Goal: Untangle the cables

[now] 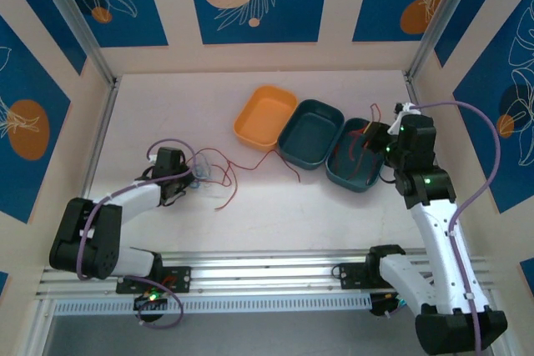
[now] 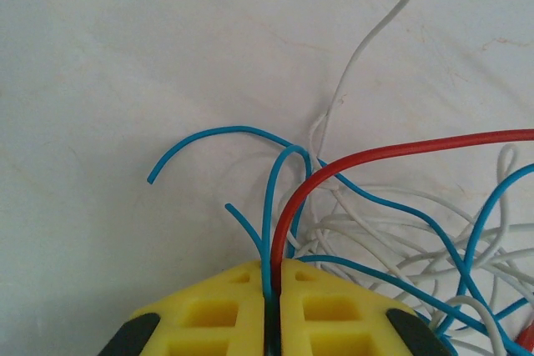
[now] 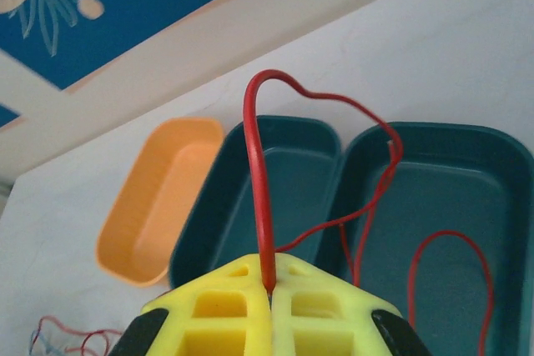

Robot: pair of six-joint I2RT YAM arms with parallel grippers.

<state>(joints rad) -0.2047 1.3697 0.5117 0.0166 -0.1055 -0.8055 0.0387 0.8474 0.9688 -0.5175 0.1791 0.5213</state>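
Observation:
A tangle of thin red, blue and whitish cables (image 1: pixel 210 174) lies on the table at the left. My left gripper (image 1: pixel 190 174) sits at its edge. In the left wrist view this gripper (image 2: pixel 275 277) is shut on a blue cable (image 2: pixel 269 206) and a red cable (image 2: pixel 400 149) side by side, with whitish cables (image 2: pixel 359 47) spread beyond. My right gripper (image 1: pixel 377 141) hovers over the right teal tray (image 1: pixel 355 179). In the right wrist view this gripper (image 3: pixel 269 283) is shut on a red cable (image 3: pixel 257 172) that loops up and drops into that tray (image 3: pixel 501 152).
An orange tray (image 1: pixel 265 114) and a middle teal tray (image 1: pixel 310 132) stand left of the right teal one, all touching. Loose red cable ends (image 1: pixel 250 164) trail from the tangle toward the trays. Walls close in the table on three sides.

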